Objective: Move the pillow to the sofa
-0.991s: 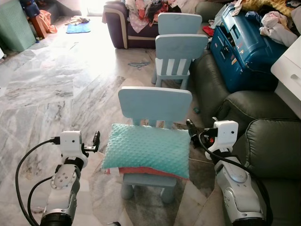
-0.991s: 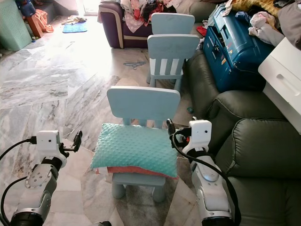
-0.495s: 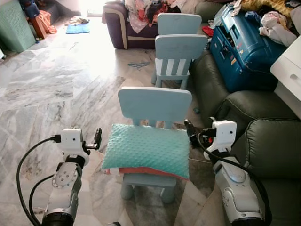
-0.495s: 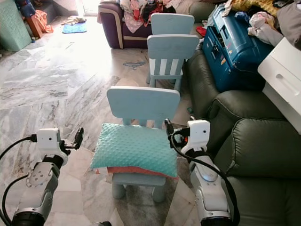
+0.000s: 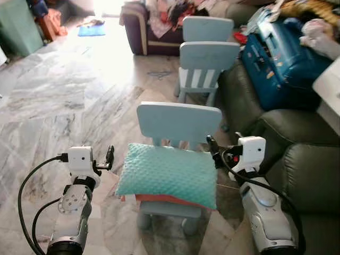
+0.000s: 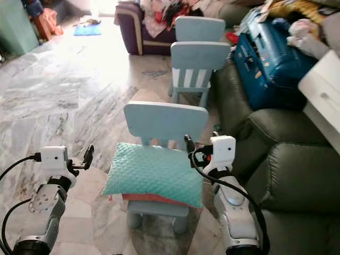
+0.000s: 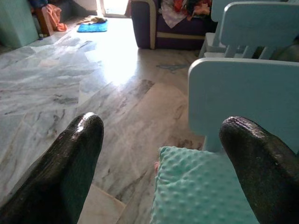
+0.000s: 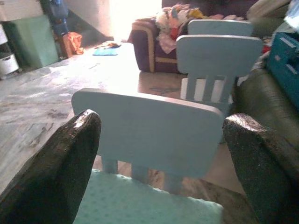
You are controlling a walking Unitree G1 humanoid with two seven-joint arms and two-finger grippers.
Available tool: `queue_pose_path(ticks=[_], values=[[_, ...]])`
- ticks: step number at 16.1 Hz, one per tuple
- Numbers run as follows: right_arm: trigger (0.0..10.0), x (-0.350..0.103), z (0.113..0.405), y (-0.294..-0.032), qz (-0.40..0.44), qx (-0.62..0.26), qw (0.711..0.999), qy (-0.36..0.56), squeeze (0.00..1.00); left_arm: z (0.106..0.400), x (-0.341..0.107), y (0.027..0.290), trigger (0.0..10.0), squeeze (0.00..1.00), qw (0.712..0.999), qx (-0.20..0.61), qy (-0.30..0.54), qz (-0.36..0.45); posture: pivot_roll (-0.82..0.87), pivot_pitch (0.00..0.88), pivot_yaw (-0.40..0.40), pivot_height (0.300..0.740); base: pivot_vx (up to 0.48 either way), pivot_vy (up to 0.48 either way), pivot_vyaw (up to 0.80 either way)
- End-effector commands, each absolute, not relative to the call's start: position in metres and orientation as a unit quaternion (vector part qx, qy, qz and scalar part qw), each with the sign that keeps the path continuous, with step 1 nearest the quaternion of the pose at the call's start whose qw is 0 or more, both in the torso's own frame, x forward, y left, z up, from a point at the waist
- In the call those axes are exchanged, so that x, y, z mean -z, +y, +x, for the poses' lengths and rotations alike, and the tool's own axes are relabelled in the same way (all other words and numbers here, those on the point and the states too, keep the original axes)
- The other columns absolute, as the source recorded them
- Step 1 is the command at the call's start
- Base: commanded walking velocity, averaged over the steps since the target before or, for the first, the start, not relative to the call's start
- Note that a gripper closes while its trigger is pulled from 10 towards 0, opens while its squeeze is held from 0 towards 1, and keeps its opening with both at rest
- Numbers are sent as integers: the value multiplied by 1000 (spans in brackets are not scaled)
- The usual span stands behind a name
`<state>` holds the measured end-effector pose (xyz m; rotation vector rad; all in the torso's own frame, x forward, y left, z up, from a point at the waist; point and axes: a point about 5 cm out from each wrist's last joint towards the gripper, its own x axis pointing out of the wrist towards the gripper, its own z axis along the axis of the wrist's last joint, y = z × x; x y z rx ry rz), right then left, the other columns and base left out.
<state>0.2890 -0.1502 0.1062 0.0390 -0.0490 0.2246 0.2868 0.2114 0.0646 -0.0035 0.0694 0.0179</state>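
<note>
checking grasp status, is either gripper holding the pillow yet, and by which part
Nothing held. The left gripper and right gripper flank the pillow, jaws open.

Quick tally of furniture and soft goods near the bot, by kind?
Blue chairs: 3
Teal pillow: 1
Dark sofa: 1
Blue suitcase: 1
Total: 6

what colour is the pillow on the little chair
Mint green with a raised dot texture; the pillow shows best in the left eye view.
</note>
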Motion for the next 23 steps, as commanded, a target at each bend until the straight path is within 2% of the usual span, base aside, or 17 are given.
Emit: queue_pose_path(ticks=[1,18,23], values=[[10000,-111,289,-151,18,-113,993,-36,0,286,-66,211,10000,0,999,-3,33,1,-87,93,-21,740,307,0,0],[10000,-108,284,-150,4,-120,993,-21,0,282,-63,218,10000,0,999,-13,46,5,-85,90,-17,740,17,0,0],[10000,-112,272,-158,47,-79,995,-24,0,273,-65,207,10000,0,996,68,54,5,-75,92,-13,740,0,0,0]])
